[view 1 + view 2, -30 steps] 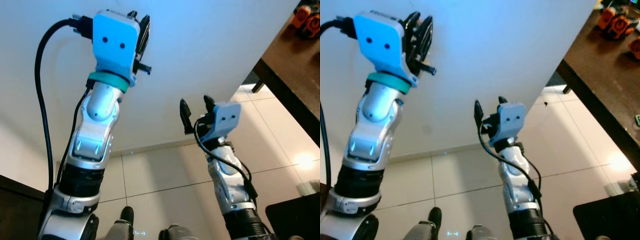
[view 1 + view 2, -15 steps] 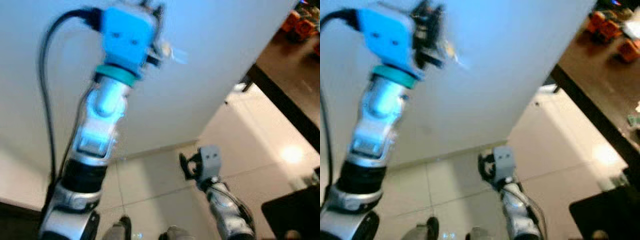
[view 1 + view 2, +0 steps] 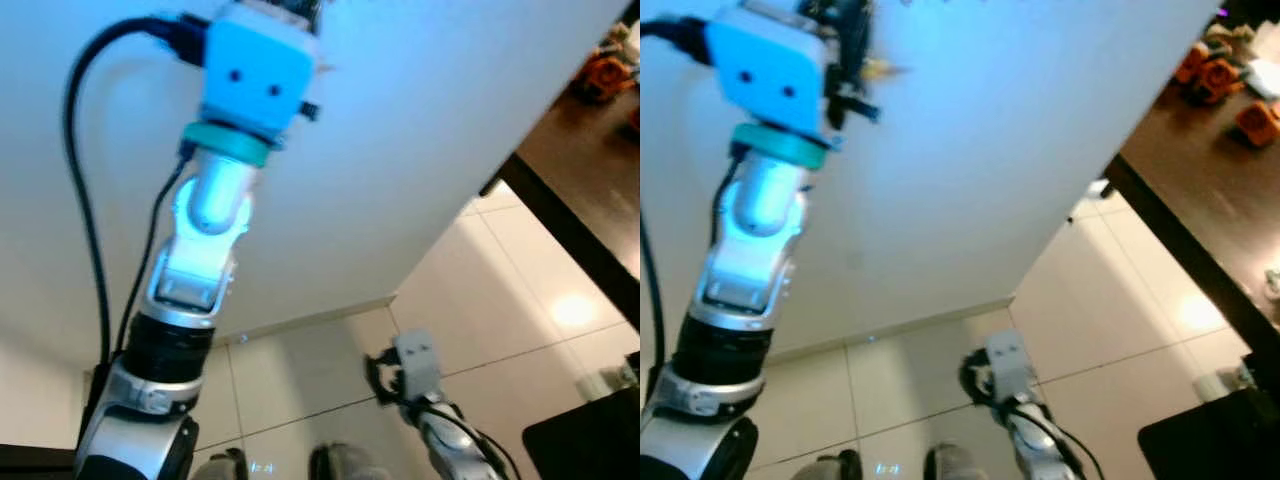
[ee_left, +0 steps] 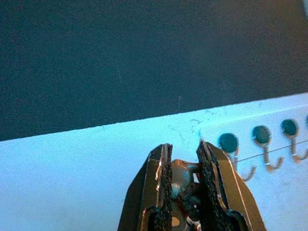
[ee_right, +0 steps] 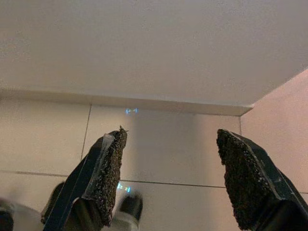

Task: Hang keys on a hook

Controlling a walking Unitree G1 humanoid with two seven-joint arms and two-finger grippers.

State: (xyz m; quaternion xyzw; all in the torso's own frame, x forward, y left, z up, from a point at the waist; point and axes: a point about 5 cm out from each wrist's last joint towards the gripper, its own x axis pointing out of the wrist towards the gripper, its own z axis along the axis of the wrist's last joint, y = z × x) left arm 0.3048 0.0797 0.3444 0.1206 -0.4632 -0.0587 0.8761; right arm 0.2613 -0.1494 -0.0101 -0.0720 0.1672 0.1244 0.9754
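Note:
My left arm (image 3: 200, 250) reaches high up the white wall (image 3: 420, 130). In the left wrist view, the left gripper (image 4: 184, 153) is shut on a brass-coloured bunch of keys (image 4: 182, 179) held between its black pads. Just beside the fingertips, a white strip on the wall carries a row of dark-capped metal hooks (image 4: 232, 153), the nearest a short way from the keys. A key tip (image 3: 886, 70) sticks out of the gripper in the right eye view. My right gripper (image 5: 175, 178) hangs over the tiled floor, open and holding nothing.
A dark wooden table (image 3: 1200, 190) with orange objects (image 3: 1215, 68) stands to the right. A black item (image 3: 590, 440) sits low at the right. Beige floor tiles (image 5: 168, 144) meet the wall's skirting below, and my feet (image 3: 940, 465) show at the bottom.
The left arm has risen higher along the wall with the keys. The right arm has dropped some way, still well above the floor. The head camera has shifted slightly.

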